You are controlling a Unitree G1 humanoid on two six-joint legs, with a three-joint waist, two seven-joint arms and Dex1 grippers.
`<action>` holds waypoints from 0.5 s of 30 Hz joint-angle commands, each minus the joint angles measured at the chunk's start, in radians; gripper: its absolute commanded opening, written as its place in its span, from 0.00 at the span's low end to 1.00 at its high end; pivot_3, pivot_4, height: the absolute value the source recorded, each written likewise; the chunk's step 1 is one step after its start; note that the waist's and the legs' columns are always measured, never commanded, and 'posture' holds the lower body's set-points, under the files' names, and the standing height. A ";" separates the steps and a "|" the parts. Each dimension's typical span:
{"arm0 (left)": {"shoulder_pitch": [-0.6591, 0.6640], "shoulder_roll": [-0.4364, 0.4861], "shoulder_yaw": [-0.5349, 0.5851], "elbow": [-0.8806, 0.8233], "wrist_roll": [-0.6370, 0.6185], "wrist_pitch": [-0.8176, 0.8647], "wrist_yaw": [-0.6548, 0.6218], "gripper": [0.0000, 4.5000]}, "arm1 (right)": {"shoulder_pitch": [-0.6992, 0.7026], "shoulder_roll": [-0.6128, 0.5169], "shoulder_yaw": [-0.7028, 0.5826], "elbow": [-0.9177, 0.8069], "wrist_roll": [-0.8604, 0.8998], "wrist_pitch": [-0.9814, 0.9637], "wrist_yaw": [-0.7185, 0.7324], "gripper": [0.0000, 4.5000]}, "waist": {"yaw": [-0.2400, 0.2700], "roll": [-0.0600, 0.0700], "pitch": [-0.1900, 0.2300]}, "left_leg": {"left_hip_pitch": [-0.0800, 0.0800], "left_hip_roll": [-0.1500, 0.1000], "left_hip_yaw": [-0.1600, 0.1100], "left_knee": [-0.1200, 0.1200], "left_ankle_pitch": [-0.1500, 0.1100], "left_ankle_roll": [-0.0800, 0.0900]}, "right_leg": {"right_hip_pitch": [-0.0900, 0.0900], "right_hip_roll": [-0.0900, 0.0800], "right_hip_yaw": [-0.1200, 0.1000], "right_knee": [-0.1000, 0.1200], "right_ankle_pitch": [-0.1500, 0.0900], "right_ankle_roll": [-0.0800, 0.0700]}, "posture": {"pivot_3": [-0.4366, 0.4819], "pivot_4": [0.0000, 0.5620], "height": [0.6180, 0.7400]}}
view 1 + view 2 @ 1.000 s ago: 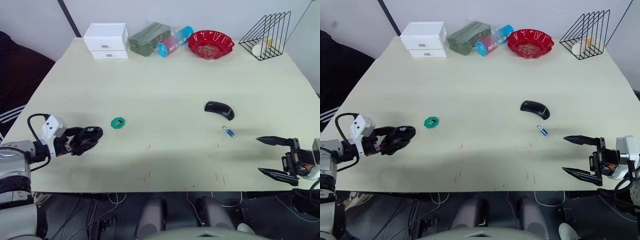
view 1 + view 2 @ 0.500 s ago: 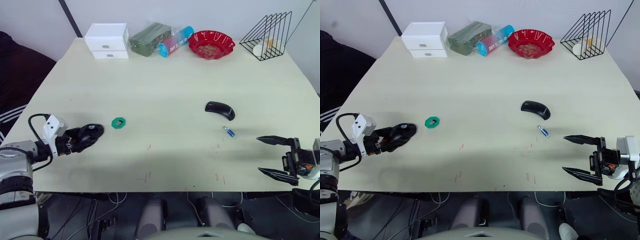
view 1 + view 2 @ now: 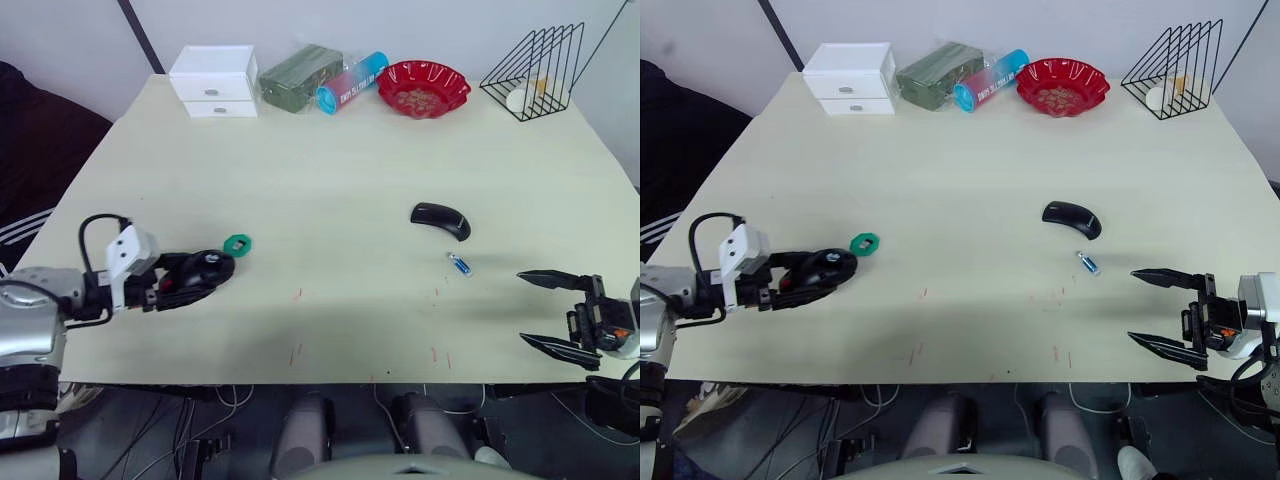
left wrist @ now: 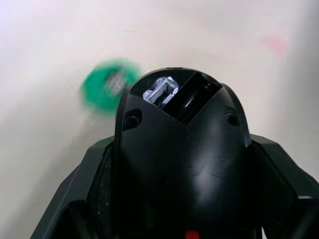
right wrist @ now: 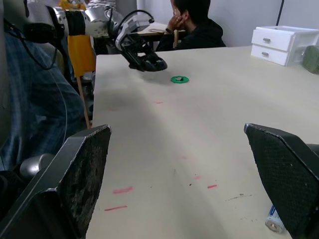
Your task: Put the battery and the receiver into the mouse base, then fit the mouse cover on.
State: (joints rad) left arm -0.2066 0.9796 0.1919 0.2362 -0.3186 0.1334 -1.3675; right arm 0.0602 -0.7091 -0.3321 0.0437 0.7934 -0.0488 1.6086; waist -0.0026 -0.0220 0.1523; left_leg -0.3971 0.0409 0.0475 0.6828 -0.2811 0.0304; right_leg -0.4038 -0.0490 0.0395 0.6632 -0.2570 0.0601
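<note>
Mouse base (image 3: 196, 276): black, oval, clamped in the left tool (image 3: 185, 280) at the lower left of the frame, just above the counter (image 3: 330, 150). In the left wrist view its open compartment faces the camera, with a silvery metal contact at one corner and a small red patch at the near end. No writing legible on it. A green ring (image 3: 237, 243) lies on the counter just beside the base's tip, toward the upper right of it. Mouse cover (image 3: 439, 219): plain black arched shell, resting right of centre, well apart from the base. A small blue-and-white battery (image 3: 459, 264) lies just below the cover. Right tool (image 3: 549, 312) at the lower right edge, fingers spread wide, holding nothing. Along the top edge: white two-drawer box (image 3: 212, 80), dark green packet (image 3: 299, 75), a blue-capped tube (image 3: 350, 83) with print too small to read, red scalloped bowl (image 3: 421, 88), black wire rack (image 3: 532, 70).
</note>
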 commanded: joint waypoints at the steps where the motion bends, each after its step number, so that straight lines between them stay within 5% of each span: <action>1: -0.029 -0.016 -0.050 -0.193 -0.050 0.105 0.016 0.66 | -0.008 -0.022 -0.012 -0.005 0.023 -0.011 0.006 1.00 | 0.000 0.000 0.000 | 0.000 -0.001 0.000 0.000 0.000 0.000 | 0.000 0.000 0.000 0.000 0.000 0.000 | 0.48 0.27 1.00; 15: -0.240 -0.175 -0.376 -0.458 0.021 0.287 0.106 0.66 | -0.001 -0.024 -0.017 -0.013 0.022 -0.015 0.006 1.00 | -0.008 0.000 0.000 | 0.000 -0.002 0.000 0.001 0.000 0.000 | 0.000 0.003 0.003 0.000 0.000 0.000 | 0.48 0.27 1.00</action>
State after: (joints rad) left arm -0.4309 0.8145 -0.1580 -0.1737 -0.3115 0.4173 -1.2750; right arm 0.0535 -0.7255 -0.3226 0.0559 0.7978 -0.0548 1.6087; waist -0.0109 -0.0215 0.1527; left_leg -0.3972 0.0393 0.0470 0.6837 -0.2811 0.0305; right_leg -0.4038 -0.0463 0.0420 0.6629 -0.2570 0.0603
